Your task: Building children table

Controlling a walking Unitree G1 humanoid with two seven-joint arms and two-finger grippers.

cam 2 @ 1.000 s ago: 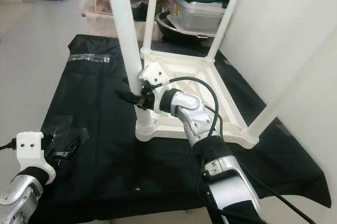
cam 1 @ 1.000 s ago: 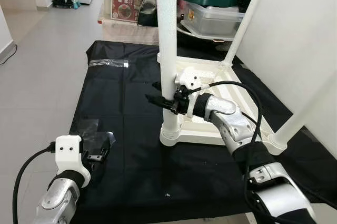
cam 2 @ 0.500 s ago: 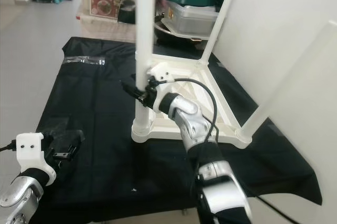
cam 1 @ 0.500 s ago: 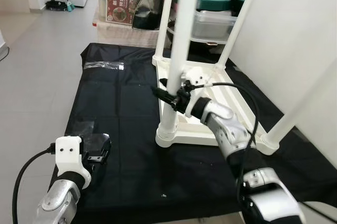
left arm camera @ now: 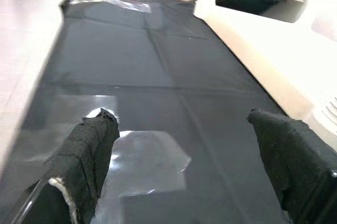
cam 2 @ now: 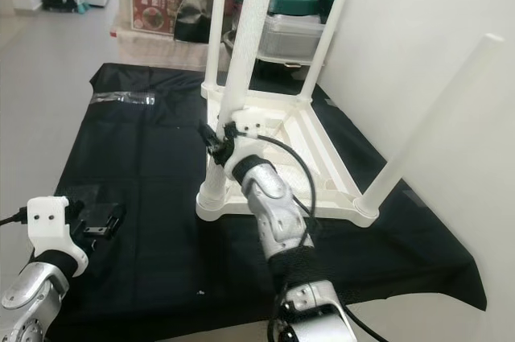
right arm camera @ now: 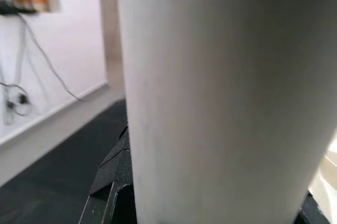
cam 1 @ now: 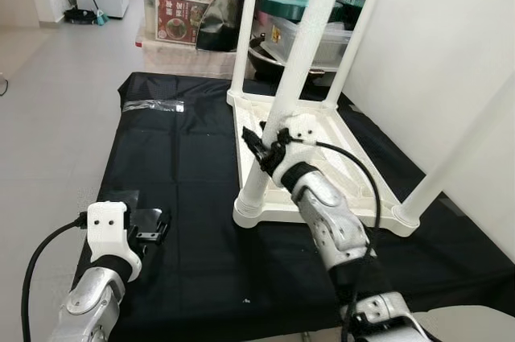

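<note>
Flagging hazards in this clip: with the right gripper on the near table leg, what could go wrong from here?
1. The near leg leans in its corner socket; the right gripper, clamped low on it, could pry it loose or crooked.
2. The upturned table lies on a loose black cloth and may slide.
3. The left gripper hangs open, bracing nothing.

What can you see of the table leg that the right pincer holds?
The leg is a long white round tube, plastic by its look, with a rough surface and an open, hollow top. Its foot sits in the near left corner socket of the upturned table, which lies on the black cloth. It leans up and away to the right, not plumb. The right pincer is shut on its lower part; nothing else touches it.
</note>
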